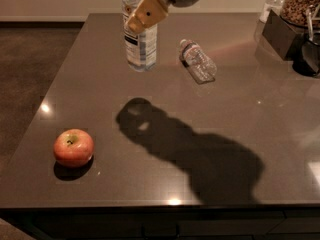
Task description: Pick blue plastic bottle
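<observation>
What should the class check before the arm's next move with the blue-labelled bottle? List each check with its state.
1. The gripper, top of view, fingers shut on the blue plastic bottle: ok.
2. Bottle off the table, shadow apart below: ok.
3. Bottle upright: ok.
4. The small bottle lies apart: ok.
5. The apple far off, front left: ok.
6. Hold firm enough to carry: cannot tell.

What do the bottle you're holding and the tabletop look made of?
Blue plastic bottle, held in the gripper above the table: looks like thin clear plastic, see-through above its blue-and-white label. Table: dark and polished, perhaps stone or laminate, judging by the sharp light glints.
</observation>
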### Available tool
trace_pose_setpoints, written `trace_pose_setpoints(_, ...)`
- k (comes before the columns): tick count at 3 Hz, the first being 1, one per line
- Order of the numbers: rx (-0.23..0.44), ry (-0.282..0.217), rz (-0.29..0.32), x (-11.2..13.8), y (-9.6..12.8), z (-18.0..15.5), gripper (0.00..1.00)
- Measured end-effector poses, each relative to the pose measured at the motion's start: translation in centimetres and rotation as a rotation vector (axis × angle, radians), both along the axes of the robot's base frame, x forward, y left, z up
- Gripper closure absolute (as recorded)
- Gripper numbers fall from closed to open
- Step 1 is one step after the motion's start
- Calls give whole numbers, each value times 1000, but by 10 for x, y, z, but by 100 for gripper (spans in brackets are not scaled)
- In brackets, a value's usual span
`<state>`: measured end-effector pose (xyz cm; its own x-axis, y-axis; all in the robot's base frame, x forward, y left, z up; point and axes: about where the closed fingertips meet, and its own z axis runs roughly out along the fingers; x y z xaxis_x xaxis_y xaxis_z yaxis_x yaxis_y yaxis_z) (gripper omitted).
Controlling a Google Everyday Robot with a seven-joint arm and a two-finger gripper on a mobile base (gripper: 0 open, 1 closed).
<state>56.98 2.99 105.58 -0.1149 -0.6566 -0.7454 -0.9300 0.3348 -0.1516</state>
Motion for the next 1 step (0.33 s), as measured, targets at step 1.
trace_pose_setpoints(1,0,0,0,0,0,0,100)
